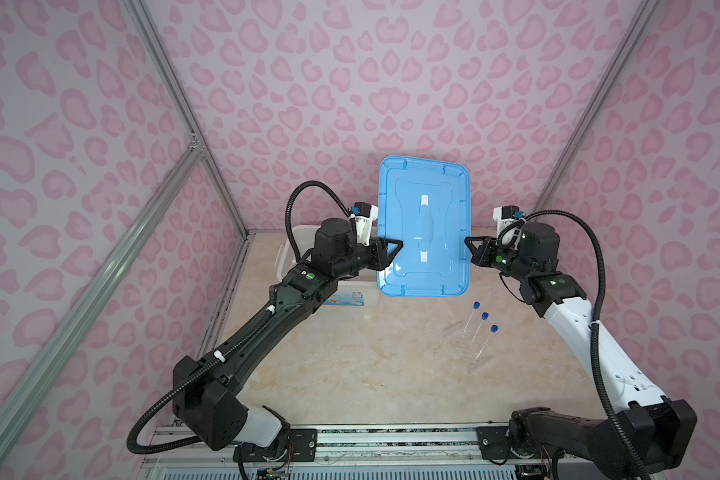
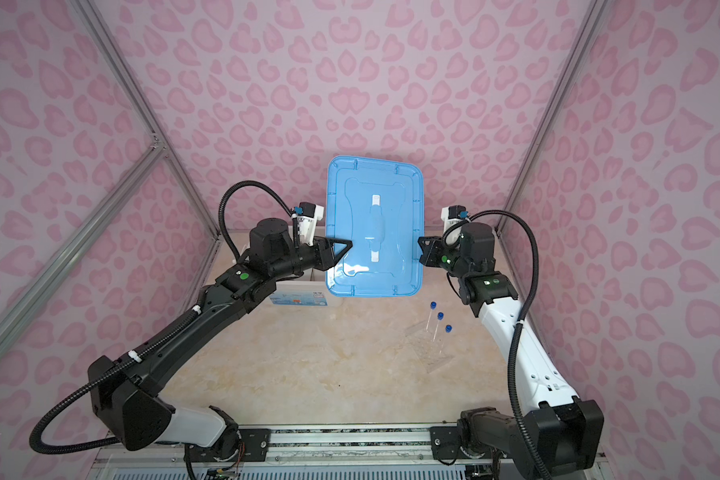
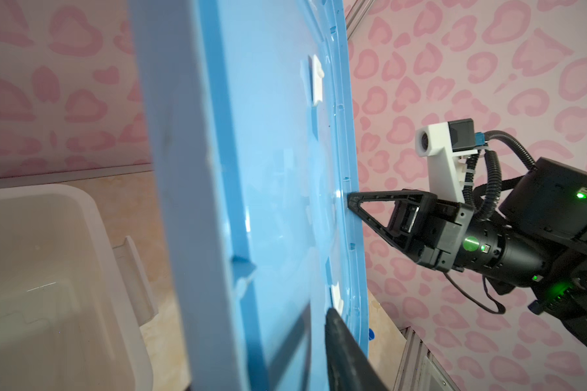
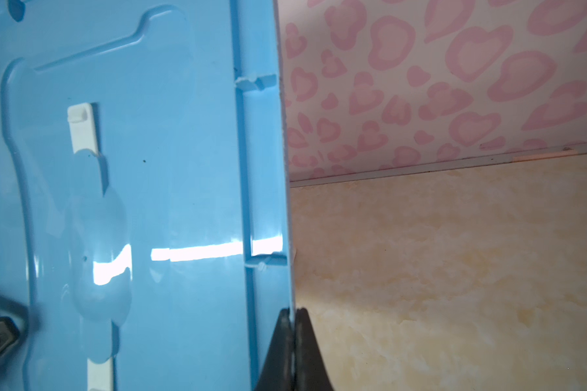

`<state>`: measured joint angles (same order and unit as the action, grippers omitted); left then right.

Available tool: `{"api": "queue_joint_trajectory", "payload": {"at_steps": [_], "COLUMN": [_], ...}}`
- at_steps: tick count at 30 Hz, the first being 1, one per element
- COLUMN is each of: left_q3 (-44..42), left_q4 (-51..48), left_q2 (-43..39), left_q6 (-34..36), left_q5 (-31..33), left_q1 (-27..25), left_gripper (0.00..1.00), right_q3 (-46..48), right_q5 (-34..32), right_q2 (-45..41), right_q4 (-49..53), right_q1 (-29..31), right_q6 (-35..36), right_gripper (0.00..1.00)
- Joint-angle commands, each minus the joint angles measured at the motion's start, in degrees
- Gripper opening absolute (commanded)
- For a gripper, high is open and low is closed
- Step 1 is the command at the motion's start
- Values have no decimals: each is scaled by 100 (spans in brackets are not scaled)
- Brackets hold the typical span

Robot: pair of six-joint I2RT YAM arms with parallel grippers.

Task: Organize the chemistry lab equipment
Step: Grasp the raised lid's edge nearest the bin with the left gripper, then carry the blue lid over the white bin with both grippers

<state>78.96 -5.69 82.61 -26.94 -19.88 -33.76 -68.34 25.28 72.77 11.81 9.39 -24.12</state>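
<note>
Three clear test tubes with blue caps (image 1: 484, 316) (image 2: 440, 316) lean in a clear tube rack (image 1: 472, 353) (image 2: 431, 355) on the table's right side, away from both arms. The flat blue lid (image 1: 425, 224) (image 2: 375, 224) hangs tilted in the air between the arms. My left gripper (image 1: 393, 249) (image 2: 347, 247) is closing on its left rim. In the left wrist view one dark finger (image 3: 346, 355) lies against the lid (image 3: 278, 169) and the other is hidden behind the rim. My right gripper (image 1: 468, 242) (image 2: 420, 242) (image 4: 292, 313) pinches the thin right edge of the lid (image 4: 150, 169).
The large white plastic bin (image 1: 353, 284) (image 2: 296, 297) (image 3: 82, 203) stands open at the back left, partly under my left arm and the lid. Pink patterned walls close in the back and both sides. The marble tabletop (image 1: 350, 365) spreads out in front.
</note>
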Motion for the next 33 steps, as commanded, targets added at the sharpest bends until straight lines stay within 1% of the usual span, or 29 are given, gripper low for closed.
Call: {"api": "queue_joint_trajectory", "payload": {"at_steps": [1,2,4,6,10,12,13,16,17,18,20,24,26,28,29,31,33], "left_q3": [12,18,6,74,357,505,568,835,973,1097,1240,1178,1168,984,895,763,587], "left_q4": [-223,-270,-319,-489,-998,-1253,-1359,-1791,-1970,-2147,-2346,-2210,-2182,-1982,-1919,-1888,-1798], "left_q2": [-97,-100,-135,-173,-283,-374,-415,-526,-535,-540,-560,-702,-749,-814,-835,-842,-765], "left_q6": [294,320,384,511,975,1327,1503,2205,2476,2736,3290,4363,4799,5278,5483,5850,6255], "left_q5": [142,142,189,304,647,887,988,1300,1502,1753,2300,3637,4087,4460,4609,4881,5391], "left_q1": [1,9,18,35,62,62,62,54,37,4,-96,-279,-336,-385,-407,-508,-708], "left_gripper": [33,29,19,3,3,3,3,4,4,4,5,5,5,6,6,6,7], "right_q3": [-51,-65,-101,-159,-346,-460,-491,-697,-871,-1102,-1497,-2044,-2246,-2440,-2536,-2772,-3045], "right_q5": [-43,-58,-67,-50,51,51,25,-1,29,61,206,561,674,719,754,896,1080], "right_q2": [141,182,303,411,616,690,695,685,714,771,905,1093,1212,1329,1400,1543,1704], "right_q4": [-256,-262,-279,-273,-215,-138,-125,-59,59,227,404,120,3,-17,-5,69,220], "right_q1": [127,171,263,313,394,415,409,406,404,406,411,414,411,406,406,399,413], "right_q6": [-118,-110,-102,-183,-221,-221,-260,-410,-436,-498,-622,-1021,-1166,-1276,-1363,-1475,-1571], "right_gripper": [0,0,6,13,34,46,51,66,75,78,79,81,82,84,90,98,98]}}
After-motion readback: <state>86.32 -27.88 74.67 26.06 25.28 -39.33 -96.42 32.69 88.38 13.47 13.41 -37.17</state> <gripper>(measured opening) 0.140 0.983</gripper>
